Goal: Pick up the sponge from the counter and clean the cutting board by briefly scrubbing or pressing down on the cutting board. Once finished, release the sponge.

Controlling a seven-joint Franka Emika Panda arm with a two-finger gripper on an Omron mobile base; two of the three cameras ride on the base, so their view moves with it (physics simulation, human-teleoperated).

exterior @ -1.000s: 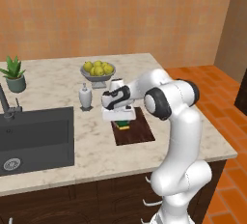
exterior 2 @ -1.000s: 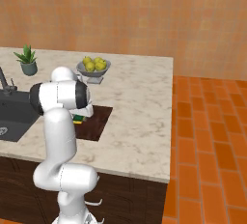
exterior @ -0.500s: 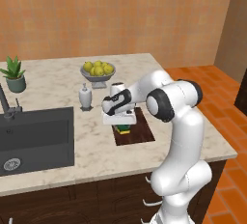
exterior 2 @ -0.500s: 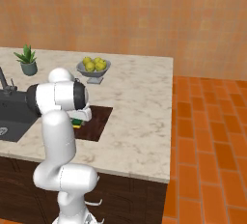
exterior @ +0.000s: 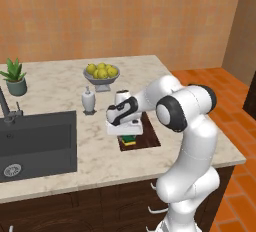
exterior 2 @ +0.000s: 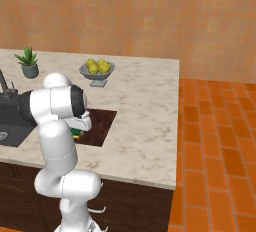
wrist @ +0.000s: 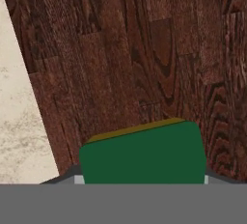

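The dark brown cutting board (exterior: 148, 135) lies on the beige marbled counter (exterior: 55, 88) to the right of the sink. My gripper (exterior: 129, 135) points down over the board's near left part, shut on the sponge (exterior: 129, 139). The sponge's green layer is on top and its yellow foam rests against the wood. From the right base view, the sponge (exterior 2: 76, 132) peeks out under the hand at the left end of the cutting board (exterior 2: 102, 124). In the hand view the green sponge (wrist: 142, 154) sits between the jaws, close over the board's grain (wrist: 144, 49), with counter (wrist: 19, 136) at the left.
A dark grey sink (exterior: 35, 143) with a faucet (exterior: 6, 108) is to the left. A white soap dispenser (exterior: 88, 100), a bowl of lemons (exterior: 102, 73) and a potted plant (exterior: 16, 77) stand behind. The counter's edge drops to an orange tiled floor (exterior 2: 215, 141).
The hand with the sponge has slid a little toward the board's near edge. The grip stays the same.
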